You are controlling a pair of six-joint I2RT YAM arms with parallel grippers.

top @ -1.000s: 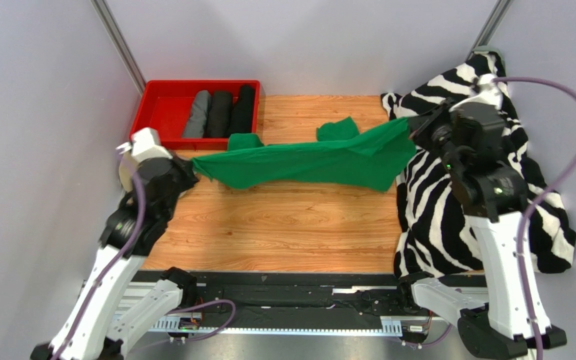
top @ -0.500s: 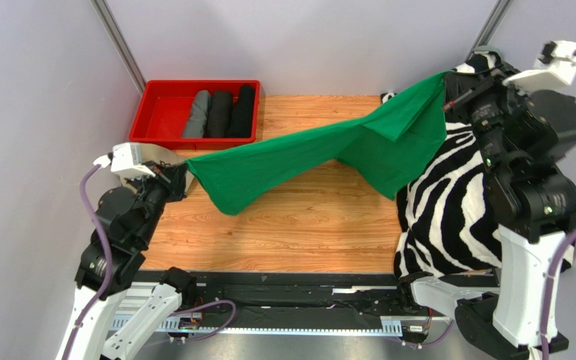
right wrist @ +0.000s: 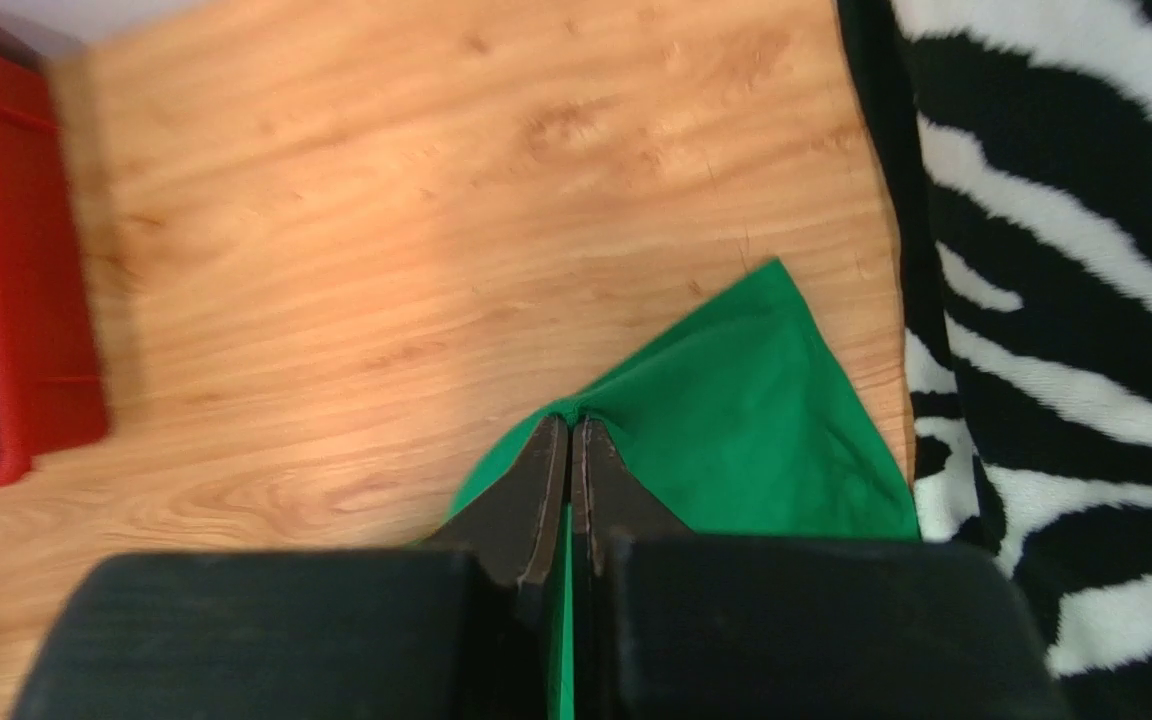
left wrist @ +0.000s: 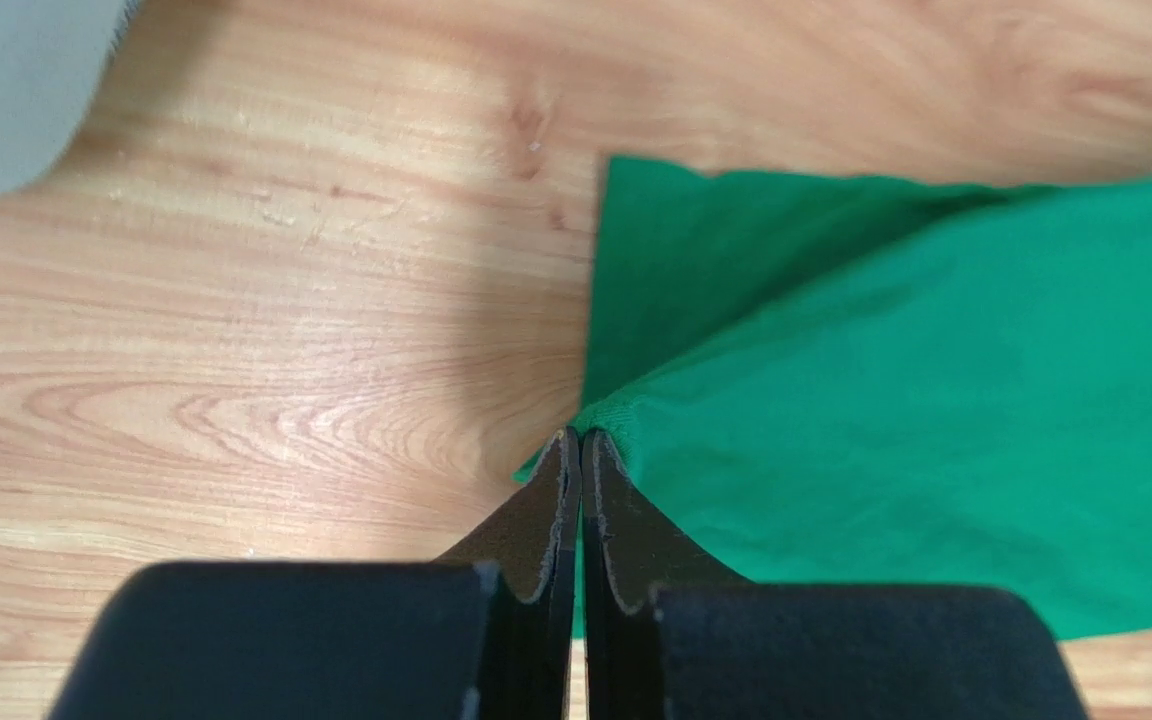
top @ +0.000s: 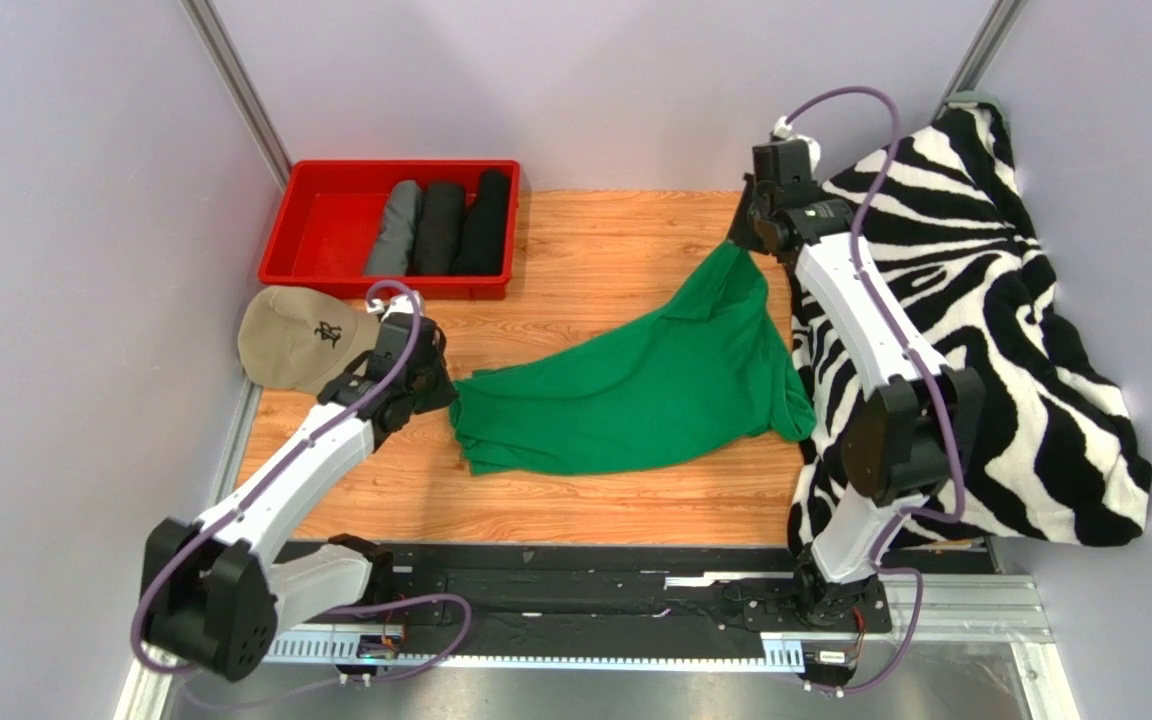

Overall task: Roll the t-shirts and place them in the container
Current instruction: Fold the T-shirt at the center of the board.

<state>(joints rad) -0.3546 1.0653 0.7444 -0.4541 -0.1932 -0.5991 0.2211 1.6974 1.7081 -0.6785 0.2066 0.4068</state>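
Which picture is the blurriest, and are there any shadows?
Right wrist view: softest overall, the table grain and red tray smeared. Left wrist view: grain crisp, only the black body of the left gripper fuzzy, a soft shadow beside the green t-shirt. Top external view: sharp and evenly lit.

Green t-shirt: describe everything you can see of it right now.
The green t-shirt is plain, bright green soft cloth, not rolled, lying in loose folds partly on the wooden table, its held ends lifted, slanting from near left to far right. The left tool is shut on its near-left edge, the right tool on its narrow far tip. Its right edge meets the zebra blanket. No label shows.
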